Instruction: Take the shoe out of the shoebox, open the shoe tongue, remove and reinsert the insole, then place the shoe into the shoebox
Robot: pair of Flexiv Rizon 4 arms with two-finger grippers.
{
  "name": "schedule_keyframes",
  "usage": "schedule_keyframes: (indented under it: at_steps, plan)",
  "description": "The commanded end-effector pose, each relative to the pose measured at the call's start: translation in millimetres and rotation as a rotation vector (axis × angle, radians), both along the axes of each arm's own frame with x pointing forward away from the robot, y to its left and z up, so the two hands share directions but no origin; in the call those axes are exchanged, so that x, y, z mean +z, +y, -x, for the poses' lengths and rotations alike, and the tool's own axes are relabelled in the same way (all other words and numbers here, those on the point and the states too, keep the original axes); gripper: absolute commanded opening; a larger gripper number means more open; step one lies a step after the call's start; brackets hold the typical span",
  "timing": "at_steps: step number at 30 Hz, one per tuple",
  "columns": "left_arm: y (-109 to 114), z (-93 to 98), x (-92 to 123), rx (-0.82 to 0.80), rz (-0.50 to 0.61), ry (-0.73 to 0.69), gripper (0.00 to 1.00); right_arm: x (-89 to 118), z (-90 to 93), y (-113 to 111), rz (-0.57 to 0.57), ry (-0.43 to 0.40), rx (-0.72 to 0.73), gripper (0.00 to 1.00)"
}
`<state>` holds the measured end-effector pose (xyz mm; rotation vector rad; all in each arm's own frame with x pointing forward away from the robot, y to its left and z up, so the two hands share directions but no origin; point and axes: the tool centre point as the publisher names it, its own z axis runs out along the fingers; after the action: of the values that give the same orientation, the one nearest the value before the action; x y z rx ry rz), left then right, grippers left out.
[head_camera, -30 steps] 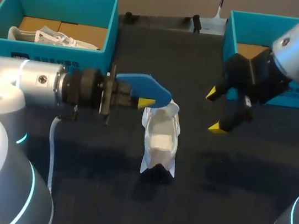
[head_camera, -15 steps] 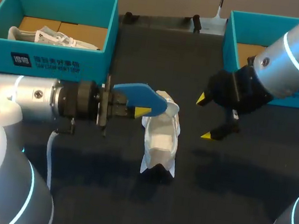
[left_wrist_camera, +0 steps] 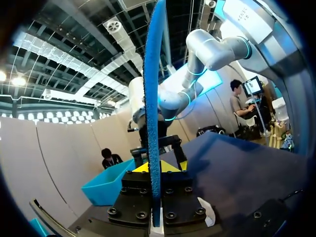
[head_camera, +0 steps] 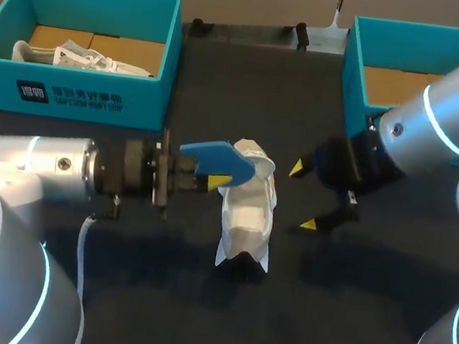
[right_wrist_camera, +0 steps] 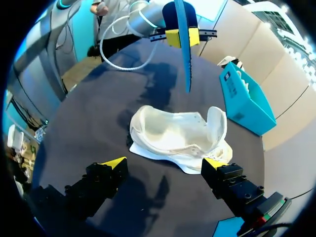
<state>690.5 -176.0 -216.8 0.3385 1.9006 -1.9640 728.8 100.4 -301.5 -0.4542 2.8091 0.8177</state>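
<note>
A white shoe [head_camera: 248, 213] lies on the black table, its opening facing up; the right wrist view shows it [right_wrist_camera: 177, 136] just ahead of my right gripper. My left gripper [head_camera: 221, 179] is shut on a blue insole [head_camera: 217, 157], held on edge in the air just above and left of the shoe's toe end. The left wrist view has the insole [left_wrist_camera: 154, 98] edge-on, rising from between that gripper's [left_wrist_camera: 157, 168] yellow tips. My right gripper [head_camera: 303, 196] hangs open right of the shoe, its fingers spread to either side [right_wrist_camera: 164, 165]. The insole [right_wrist_camera: 185, 59] hangs beyond the shoe.
A teal shoebox [head_camera: 69, 98] at the back left holds another white shoe [head_camera: 83, 57]. A second teal shoebox [head_camera: 359, 70] stands at the back right, behind my right arm. The left box [right_wrist_camera: 247, 98] also shows beyond the shoe in the right wrist view.
My right gripper has come down and leftward, closer to the shoe, staying open. The left arm with the insole has sunk slightly. The shoe has not moved.
</note>
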Motion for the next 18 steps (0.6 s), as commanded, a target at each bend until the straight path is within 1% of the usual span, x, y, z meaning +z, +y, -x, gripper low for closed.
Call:
schedule_keyframes:
  at_steps: [1, 2, 7, 10, 15, 18]
  plan:
    - [-4, 2.8, -3, 0.017, 0.004, -0.003, 0.00, -17, -4.1, 8, -0.012, -0.013, 0.011, 1.00]
    - [-5, 2.9, -4, 0.019, 0.003, -0.004, 0.00, -19, -4.5, 9, -0.015, -0.026, 0.021, 1.00]
    - [-7, 2.7, -10, 0.025, 0.001, 0.006, 0.00, -27, -7.6, 9, -0.023, -0.016, 0.020, 1.00]
    - [-8, 3.9, -13, 0.029, -0.010, 0.002, 0.00, -29, -10.1, 12, -0.026, -0.007, 0.010, 1.00]
    - [-11, 3.9, -16, 0.032, -0.006, 0.001, 0.00, -34, -10.8, 14, -0.035, -0.027, -0.010, 1.00]
    - [-13, 3.5, -18, 0.032, -0.007, 0.003, 0.00, -35, -11.2, 13, -0.051, -0.016, -0.037, 1.00]
